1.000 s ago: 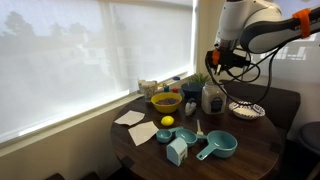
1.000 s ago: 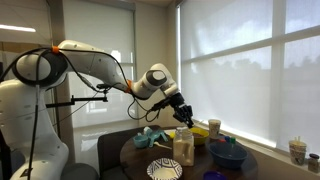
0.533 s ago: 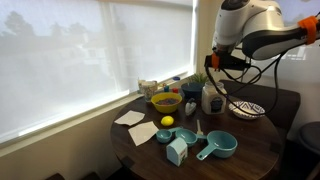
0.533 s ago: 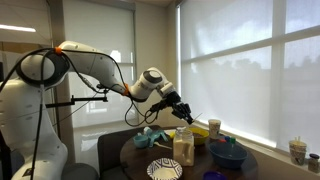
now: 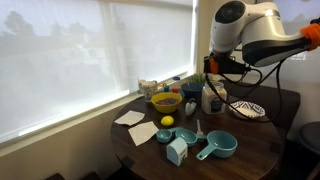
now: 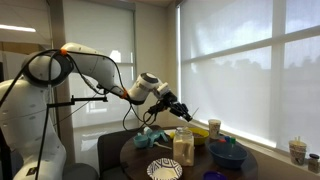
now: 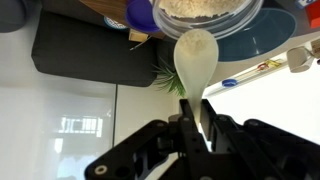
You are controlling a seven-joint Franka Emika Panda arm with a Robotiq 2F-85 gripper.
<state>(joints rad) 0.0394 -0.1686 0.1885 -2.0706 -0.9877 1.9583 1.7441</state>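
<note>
item: pale spoon (image 7: 195,58), being held by its handle, bowl end pointing away from the wrist. gripper (image 7: 196,122): fingers (image 7: 185,128) are standing almost together, pinching the spoon's handle between them. location: spoon is hanging in the air just over a jar of pale powder (image 7: 205,12), above the round table (image 5: 250,140).
</note>
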